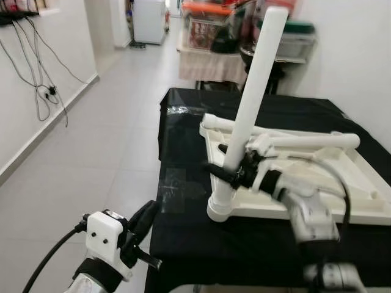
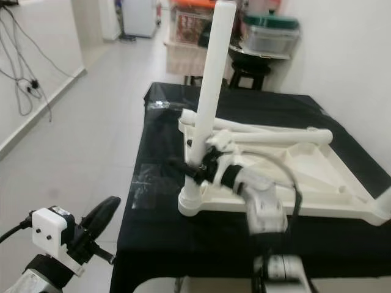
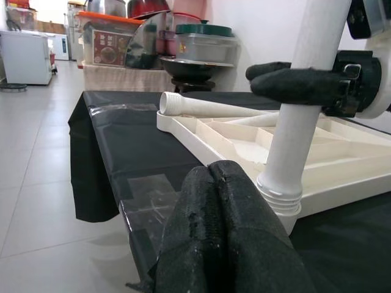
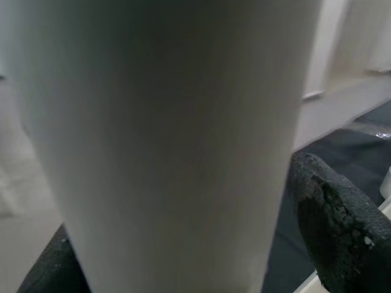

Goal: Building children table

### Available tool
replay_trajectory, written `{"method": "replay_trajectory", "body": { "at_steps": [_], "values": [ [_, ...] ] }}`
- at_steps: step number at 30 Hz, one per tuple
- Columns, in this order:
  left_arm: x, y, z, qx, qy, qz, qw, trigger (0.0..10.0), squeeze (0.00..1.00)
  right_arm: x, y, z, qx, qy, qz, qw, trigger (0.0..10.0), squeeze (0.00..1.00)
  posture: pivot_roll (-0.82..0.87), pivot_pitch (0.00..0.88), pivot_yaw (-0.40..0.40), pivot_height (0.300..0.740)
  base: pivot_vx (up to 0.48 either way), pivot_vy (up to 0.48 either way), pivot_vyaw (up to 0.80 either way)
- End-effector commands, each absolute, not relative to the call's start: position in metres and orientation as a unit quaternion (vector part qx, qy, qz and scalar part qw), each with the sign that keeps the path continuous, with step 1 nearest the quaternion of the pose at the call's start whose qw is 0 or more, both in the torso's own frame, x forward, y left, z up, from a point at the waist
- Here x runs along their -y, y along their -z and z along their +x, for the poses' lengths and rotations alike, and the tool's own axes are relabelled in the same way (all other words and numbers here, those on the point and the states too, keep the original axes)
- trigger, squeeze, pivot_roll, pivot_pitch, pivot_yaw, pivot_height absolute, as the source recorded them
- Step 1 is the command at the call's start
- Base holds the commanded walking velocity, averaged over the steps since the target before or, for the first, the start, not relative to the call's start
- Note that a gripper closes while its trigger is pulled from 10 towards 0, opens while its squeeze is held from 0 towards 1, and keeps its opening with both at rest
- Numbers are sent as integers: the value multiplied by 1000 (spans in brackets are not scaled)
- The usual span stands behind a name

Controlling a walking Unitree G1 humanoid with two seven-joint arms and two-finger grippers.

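Right tool (image 1: 227, 173) clamps around white leg (image 1: 252, 104) standing upright in the corner socket of the overturned white children's table (image 1: 342, 189) on the black-covered tabletop (image 1: 183, 238), while left tool (image 1: 143, 223) hangs closed, empty, beside its edge.

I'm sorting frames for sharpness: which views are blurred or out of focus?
Right wrist view: white leg too close, soft. Both eye views: right forearm and gripper smeared, upturned tabletop fairly sharp. Left wrist view: crisp, with glare on the black cover.
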State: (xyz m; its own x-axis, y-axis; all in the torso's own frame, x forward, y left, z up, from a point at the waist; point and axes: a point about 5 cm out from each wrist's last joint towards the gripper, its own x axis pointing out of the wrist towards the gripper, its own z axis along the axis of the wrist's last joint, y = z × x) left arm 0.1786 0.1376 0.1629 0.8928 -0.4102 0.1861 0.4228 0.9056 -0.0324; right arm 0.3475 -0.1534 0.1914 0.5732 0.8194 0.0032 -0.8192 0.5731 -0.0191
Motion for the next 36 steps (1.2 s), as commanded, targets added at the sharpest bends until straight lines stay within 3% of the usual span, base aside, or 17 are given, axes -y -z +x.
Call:
{"method": "replay_trajectory", "body": {
  "at_steps": [1,3,4,5,6,8,9,13,19,20,23,24,25,26,29,30,36],
  "values": [
    [-136,-161,178,84,215,-35,972,10000,0,152,-182,347,-9,-477,5,879,10000,0,28,0,-107,740,0,0,0],
    [-136,-161,178,83,214,-34,973,10000,0,155,-181,351,-45,-512,19,857,10000,0,35,0,-106,740,0,0,0],
    [-137,-161,177,83,214,-34,973,10000,0,155,-180,351,-59,-526,40,847,9412,0,36,0,-108,740,0,0,0],
    [-137,-161,177,83,214,-34,973,10000,0,155,-180,351,-59,-526,40,847,9412,0,36,0,-108,740,0,0,0],
    [-137,-161,177,82,213,-34,973,10000,0,156,-181,351,-66,-536,55,840,8667,0,37,0,-109,740,0,0,0],
    [-137,-161,177,82,213,-34,973,10000,0,156,-181,351,-66,-536,55,840,8667,0,37,0,-109,740,0,0,0],
    [-137,-161,176,82,213,-34,973,10000,0,156,-181,350,-67,-541,60,836,0,0,38,0,-112,740,0,0,0],
    [-137,-161,177,83,213,-34,973,10000,0,159,-182,352,-52,-542,66,836,0,0,34,0,-109,740,0,0,0],
    [-137,-161,177,84,212,-34,973,10000,0,166,-184,360,-16,-511,51,858,0,0,23,1,-109,740,0,0,0],
    [-137,-161,177,85,212,-34,973,10000,0,169,-184,361,-2,-467,41,883,0,0,22,9,-110,740,0,0,0],
    [-137,-162,177,85,212,-34,973,10000,0,171,-184,361,6,-437,37,899,0,0,22,9,-110,740,0,0,0],
    [-138,-162,177,85,212,-34,973,10000,0,172,-180,359,6,-375,24,927,0,0,21,21,-113,740,0,0,0],
    [-138,-162,177,85,212,-34,973,10000,0,172,-180,359,6,-375,24,927,0,0,21,21,-113,740,0,0,0],
    [-140,-163,176,85,212,-34,973,10000,0,180,-174,349,7,-183,27,983,0,0,8,32,-112,740,0,0,0],
    [-140,-163,176,85,212,-34,973,10000,0,180,-174,349,7,-183,27,983,0,0,8,32,-112,740,0,0,0],
    [-141,-164,176,85,212,-33,973,10000,0,171,-162,322,-1,-98,20,995,0,0,-4,42,-96,740,0,0,0],
    [-142,-164,177,84,215,-34,972,10000,0,160,-156,303,-3,-51,10,999,0,0,-2,27,-100,740,0,0,0]
  ]
}}
